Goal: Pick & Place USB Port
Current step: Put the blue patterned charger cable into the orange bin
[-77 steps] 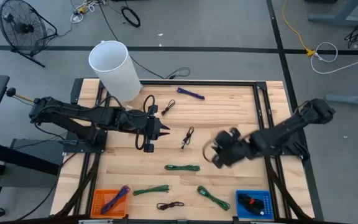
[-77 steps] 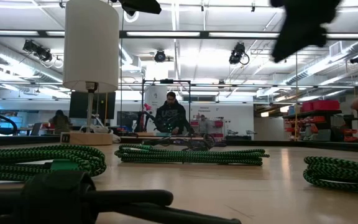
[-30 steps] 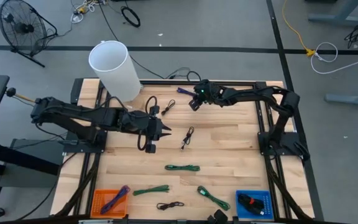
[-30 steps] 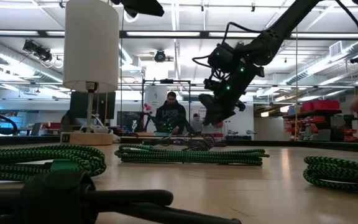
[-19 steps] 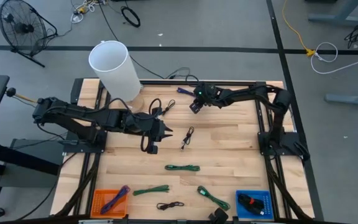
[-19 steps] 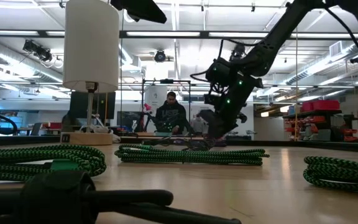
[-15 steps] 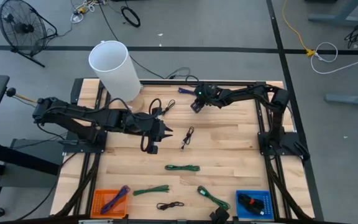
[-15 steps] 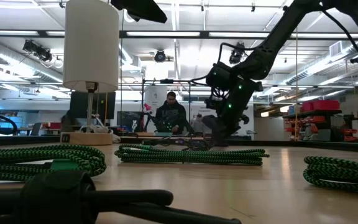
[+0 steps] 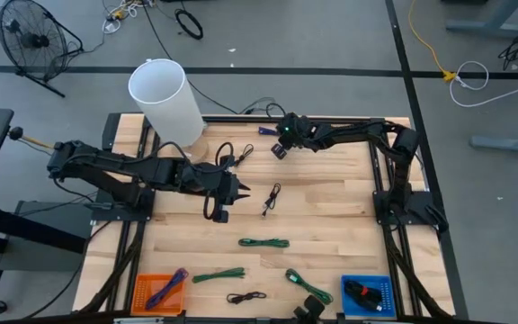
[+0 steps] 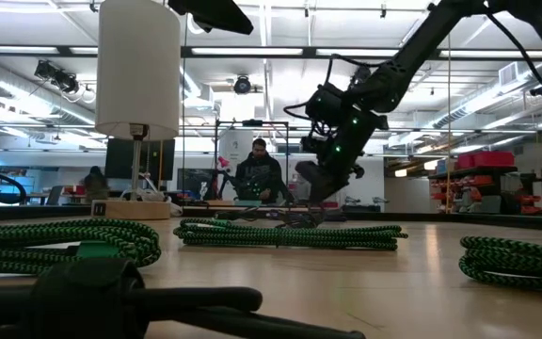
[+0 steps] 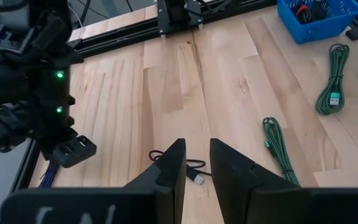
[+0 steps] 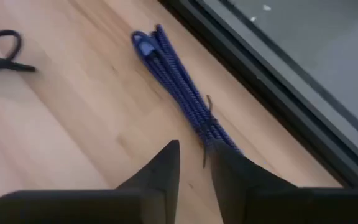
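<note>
A blue-purple USB cable bundle (image 12: 178,84) lies flat along the table's far edge (image 9: 263,131). My right gripper (image 12: 194,149) slants down at the bundle's end, its fingers a narrow gap apart with bare wood showing between them; it also shows in the high view (image 9: 277,149) and the low view (image 10: 310,193). My left gripper (image 11: 197,155) hovers left of centre (image 9: 239,191), narrowly open and holding nothing, above a black cable (image 11: 182,169) on the table. My right gripper comes at the blue-purple bundle's end (image 12: 217,138) slanting down from the table's right. One fingertip (image 12: 224,155) stands right at that end, but I cannot tell whether it touches. The bundle lies flat on the wood.
A white cylinder (image 9: 165,99) stands at the far left. Green cables (image 9: 263,242) (image 9: 218,274) (image 9: 308,286) and black cables (image 9: 271,196) (image 9: 245,297) lie about the table. An orange bin (image 9: 142,292) and a blue bin (image 9: 367,281) sit at the near edge.
My right gripper has sunk toward the table at the far edge beside the blue-purple cable and shifted slightly toward the table's left. The cable has stayed where it lies.
</note>
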You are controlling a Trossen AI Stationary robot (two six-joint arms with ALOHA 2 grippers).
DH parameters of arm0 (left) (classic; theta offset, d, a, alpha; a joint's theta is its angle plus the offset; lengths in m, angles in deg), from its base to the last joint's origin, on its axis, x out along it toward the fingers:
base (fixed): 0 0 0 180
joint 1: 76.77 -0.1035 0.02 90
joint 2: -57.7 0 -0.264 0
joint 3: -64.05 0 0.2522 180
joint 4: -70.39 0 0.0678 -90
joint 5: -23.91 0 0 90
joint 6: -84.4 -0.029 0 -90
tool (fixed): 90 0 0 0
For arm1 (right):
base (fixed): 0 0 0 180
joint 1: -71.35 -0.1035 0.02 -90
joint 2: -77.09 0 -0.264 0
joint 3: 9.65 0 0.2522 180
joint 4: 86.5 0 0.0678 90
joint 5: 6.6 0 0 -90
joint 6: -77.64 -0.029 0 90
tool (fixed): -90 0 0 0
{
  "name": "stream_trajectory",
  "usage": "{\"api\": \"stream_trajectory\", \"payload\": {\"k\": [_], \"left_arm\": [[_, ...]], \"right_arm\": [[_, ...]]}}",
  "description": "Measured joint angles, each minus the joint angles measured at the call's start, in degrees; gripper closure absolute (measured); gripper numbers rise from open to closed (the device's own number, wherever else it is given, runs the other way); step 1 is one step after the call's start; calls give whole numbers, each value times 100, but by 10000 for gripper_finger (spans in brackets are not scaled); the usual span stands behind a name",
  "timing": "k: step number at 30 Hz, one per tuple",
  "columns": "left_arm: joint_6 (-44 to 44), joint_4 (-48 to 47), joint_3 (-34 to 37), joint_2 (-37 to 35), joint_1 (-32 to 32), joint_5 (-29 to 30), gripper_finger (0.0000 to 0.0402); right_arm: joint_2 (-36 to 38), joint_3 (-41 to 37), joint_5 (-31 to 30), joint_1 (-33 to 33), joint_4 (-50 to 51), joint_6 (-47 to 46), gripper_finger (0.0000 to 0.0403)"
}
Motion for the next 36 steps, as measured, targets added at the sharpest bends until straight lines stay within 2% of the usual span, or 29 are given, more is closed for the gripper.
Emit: {"api": "stream_trajectory", "payload": {"k": [4, 12, 17, 23, 30, 33, 36], "left_arm": [[0, 2, 0, 0, 0, 0, 323], [0, 0, 0, -2, 2, 0, 323], [2, -2, 0, -2, 1, 0, 323], [1, -2, 0, -2, 0, 0, 323], [2, -2, 0, -2, 0, 0, 323], [2, -9, 0, -2, 0, -2, 323], [0, -9, 0, -2, 0, -2, 323]], "right_arm": [[0, 251, 133, 61, 464, 9, 280], [0, 307, 103, 157, 724, 13, 178], [0, 291, 32, 223, 870, 106, 156], [-3, 140, -84, 269, 945, 201, 167], [-326, 124, -131, 315, 780, 402, 204], [-408, 185, -387, 291, 852, 502, 232], [-411, 256, -199, 298, 1019, 485, 292]]}}
